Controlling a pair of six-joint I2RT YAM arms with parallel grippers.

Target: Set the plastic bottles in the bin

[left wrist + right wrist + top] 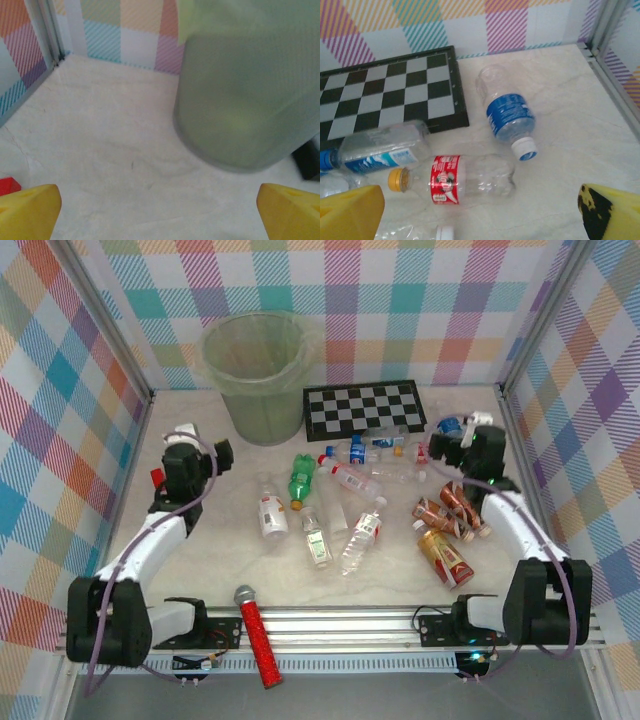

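The pale-green bin (255,375) stands at the back left and looms close ahead in the left wrist view (245,100). Several plastic bottles lie mid-table, among them a green one (301,480) and brown ones (445,558) at the right. My left gripper (185,433) is open over bare table (160,215), just short of the bin. My right gripper (462,428) is open (480,210) above a clear red-labelled bottle with a yellow cap (465,179). A blue-labelled bottle (509,117) lies beyond it, and another bottle (385,150) rests to the left.
A black-and-white chequered board (365,407) lies right of the bin, also in the right wrist view (390,90). A small red block (157,477) sits by the left arm. A red microphone (258,635) lies across the front rail. Checked walls enclose the table.
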